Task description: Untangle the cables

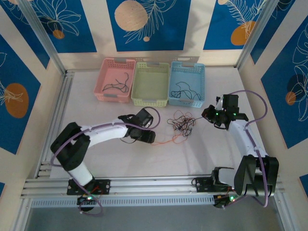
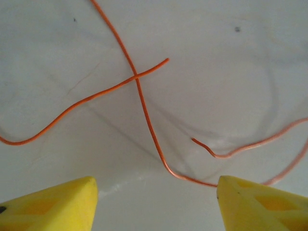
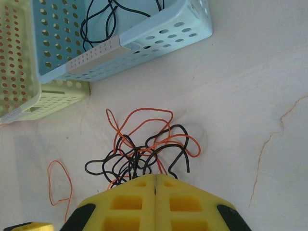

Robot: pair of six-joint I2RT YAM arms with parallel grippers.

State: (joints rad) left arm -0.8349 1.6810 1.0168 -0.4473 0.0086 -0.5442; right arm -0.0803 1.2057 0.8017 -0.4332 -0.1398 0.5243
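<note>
Partly done: black cables (image 1: 118, 86) in pink basket (image 1: 99, 83) and blue basket (image 1: 186, 102) at 12 o'clock, tangle (image 1: 182, 123) left mid-table. Left gripper (image 2: 155, 186) spread over orange strand (image 2: 144, 107); right gripper (image 3: 155, 182) looks pinched on tangle.

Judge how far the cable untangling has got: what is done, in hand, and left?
Done: one black cable lies in the pink basket, another in the blue basket. In hand: the right gripper is shut at the edge of the tangle, though a pinched strand cannot be confirmed; the left gripper is open above a loose orange cable. Left: the black and orange tangle on the table.
</note>
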